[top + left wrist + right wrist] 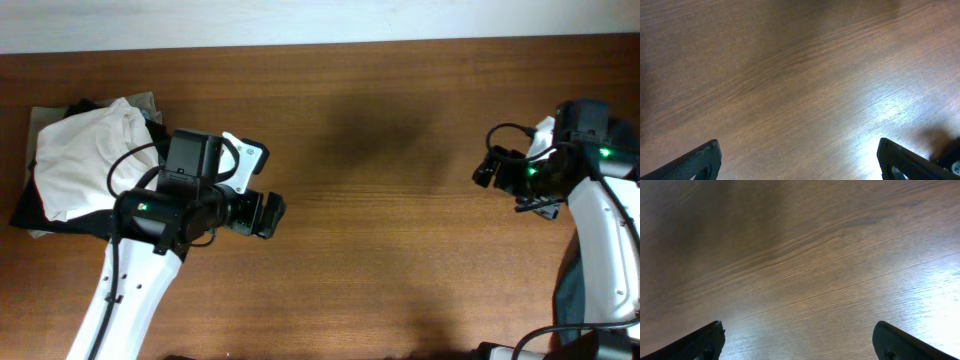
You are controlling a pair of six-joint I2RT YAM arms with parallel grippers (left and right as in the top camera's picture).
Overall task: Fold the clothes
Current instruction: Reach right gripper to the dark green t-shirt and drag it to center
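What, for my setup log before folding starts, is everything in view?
white shirt: one, off-white, crumpled on top of the pile at the table's far left
dark garments: count unclear, black, under the white shirt
greyish cloth: one, grey-beige, showing at the pile's back edge
table: one, brown wood
left gripper: one, black, open over bare wood, right of the pile
right gripper: one, black, open over bare wood near the table's right edge

Soft light is falling on the table (400, 230), a faint shadow lying far centre. Glare is whitening its near right in both wrist views.
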